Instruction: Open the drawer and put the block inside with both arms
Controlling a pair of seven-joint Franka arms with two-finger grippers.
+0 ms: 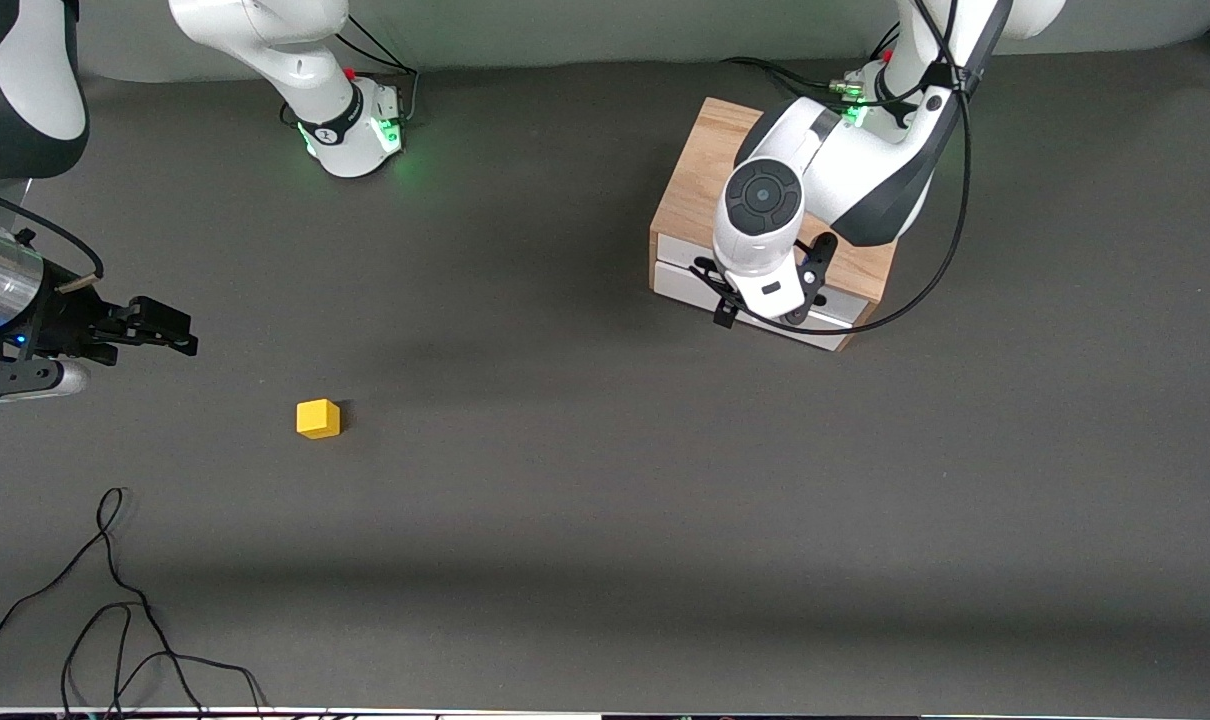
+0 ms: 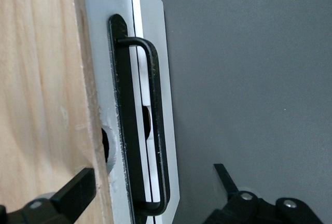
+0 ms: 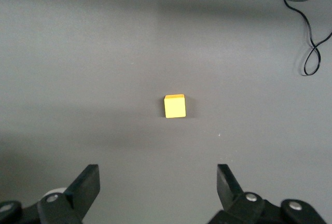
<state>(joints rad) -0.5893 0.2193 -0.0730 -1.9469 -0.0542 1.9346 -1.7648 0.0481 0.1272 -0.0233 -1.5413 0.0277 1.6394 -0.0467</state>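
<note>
The light oak box stands at the left arm's end of the table, its drawer's white front facing the front camera and looking shut. My left gripper hangs over that front. In the left wrist view it is open, one finger over the wood top, the other over the table, with the black bar handle between them untouched. The yellow block lies on the bare table toward the right arm's end. My right gripper is open and empty, apart from the block.
A loose black cable curls on the table near the front edge at the right arm's end. The grey table stretches between block and box. Both arm bases stand along the back edge.
</note>
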